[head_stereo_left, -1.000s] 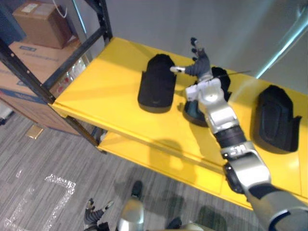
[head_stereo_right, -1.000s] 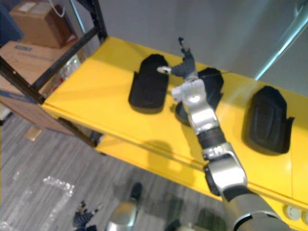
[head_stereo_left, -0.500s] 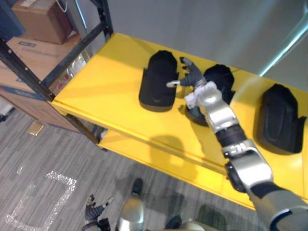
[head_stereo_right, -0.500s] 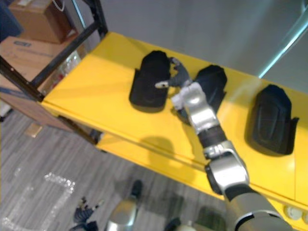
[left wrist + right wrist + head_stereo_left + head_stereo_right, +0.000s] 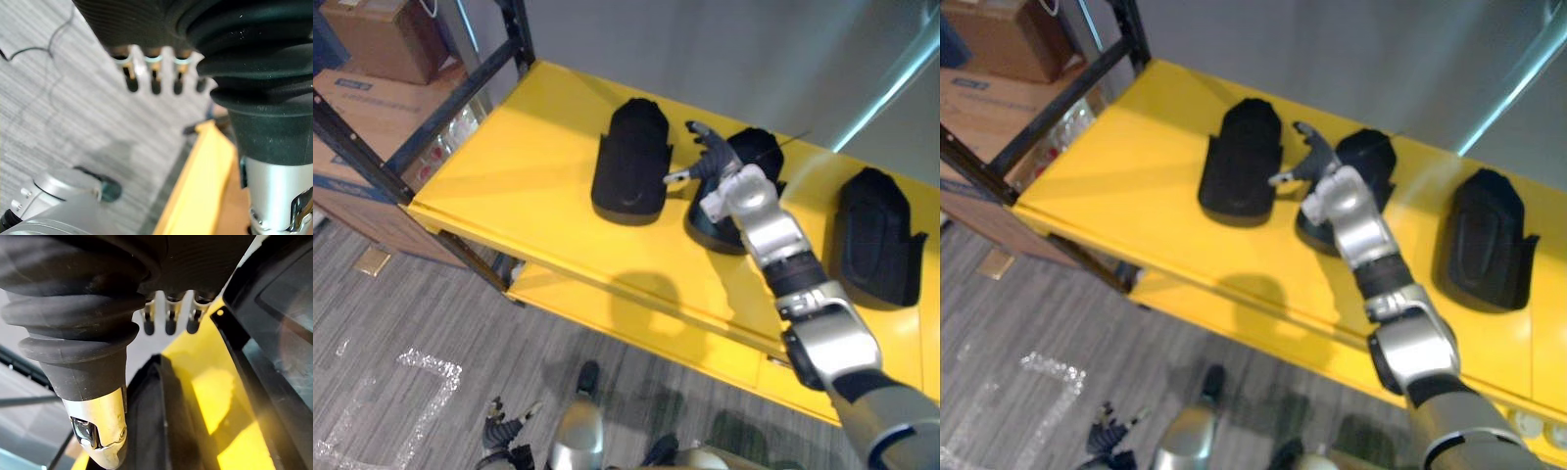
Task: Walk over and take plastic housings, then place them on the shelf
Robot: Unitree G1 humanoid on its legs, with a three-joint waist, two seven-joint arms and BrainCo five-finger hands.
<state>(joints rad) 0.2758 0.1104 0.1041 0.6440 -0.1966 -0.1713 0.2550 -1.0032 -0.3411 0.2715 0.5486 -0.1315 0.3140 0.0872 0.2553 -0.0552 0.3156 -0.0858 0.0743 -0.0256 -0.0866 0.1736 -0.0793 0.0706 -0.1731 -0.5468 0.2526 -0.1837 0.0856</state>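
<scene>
Three black plastic housings lie on the yellow shelf (image 5: 519, 166): a left one (image 5: 631, 162), a middle one (image 5: 759, 152) and a right one (image 5: 876, 235). My right hand (image 5: 713, 162) reaches over the shelf and hovers open between the left and middle housings, thumb pointing at the left one, holding nothing. Its arm covers part of the middle housing. In the right wrist view its straight fingers (image 5: 168, 318) show above the left housing (image 5: 161, 421) and the middle housing (image 5: 288, 333). My left hand (image 5: 154, 73) hangs open over the floor beside a yellow shelf edge (image 5: 200, 191).
Black steel uprights (image 5: 521, 39) frame the shelf's left end. Cardboard boxes (image 5: 382, 44) stand beyond them on the left. A lower yellow shelf (image 5: 636, 318) juts out under the top one. A grey wall closes the back. A tape outline (image 5: 411, 401) marks the grey floor.
My right hand has come down between the left and middle housings. The housings have not moved. The view shifted slightly.
</scene>
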